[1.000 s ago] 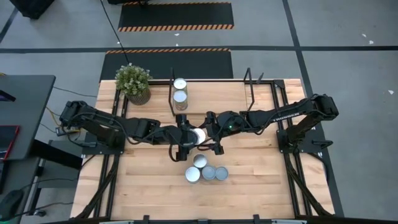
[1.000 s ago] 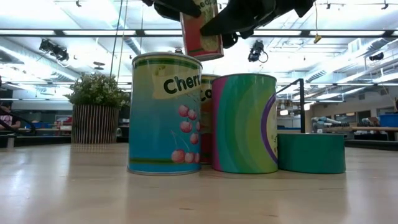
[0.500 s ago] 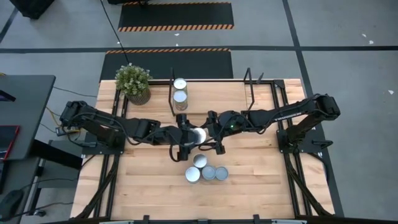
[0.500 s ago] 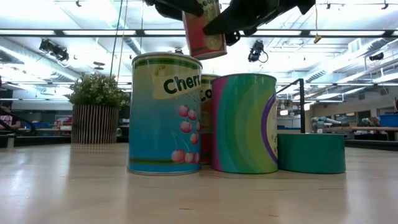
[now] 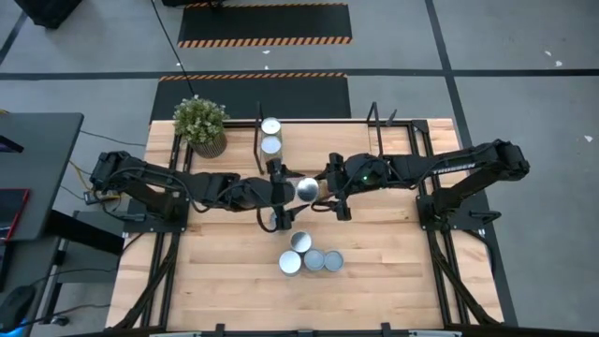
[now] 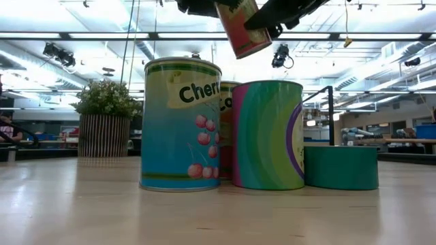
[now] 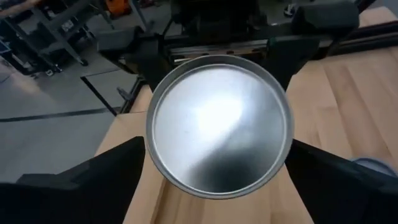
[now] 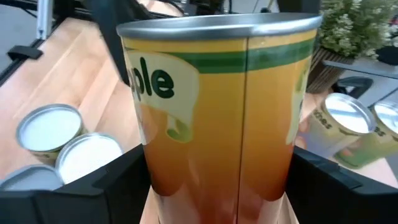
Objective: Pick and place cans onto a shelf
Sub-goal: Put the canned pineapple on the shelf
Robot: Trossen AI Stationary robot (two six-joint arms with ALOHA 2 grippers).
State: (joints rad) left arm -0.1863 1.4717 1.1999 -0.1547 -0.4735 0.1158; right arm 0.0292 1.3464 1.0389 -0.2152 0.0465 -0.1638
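An orange can with a green band and a silver top (image 5: 306,190) is held in the air above the middle of the table, between both grippers. It also shows in the low view (image 6: 244,30). My left gripper (image 5: 296,193) comes at it from the left and my right gripper (image 5: 318,190) from the right; both are shut on it. Several cans (image 5: 300,241) stand on their bases on the table nearer the front edge. Two cans (image 5: 271,136) stand at the left end of the shelf (image 5: 374,126) at the far edge. My left gripper has its two fingers on opposite sides of the can's wall, just under the top rim (image 7: 152,146); the rim hides the pads. It comes roughly level from the table's left. The can is clear of the table. My right gripper pinches the can's side wall (image 8: 155,177) between its two fingers, across the can's width. It comes roughly level from the table's right. The can is lifted clear and tilted, its top leaning toward the table's left (image 6: 231,7).
A potted plant (image 5: 200,124) stands at the far left corner beside the shelf. The shelf's black end frames (image 5: 258,122) rise at the back. Bare wood (image 5: 393,271) lies right of the group of cans on the table.
Both grippers have moved together with the can toward the table's far edge and a little to the right. The can has tipped further, its top leaning more to the left, and stays clear of the table.
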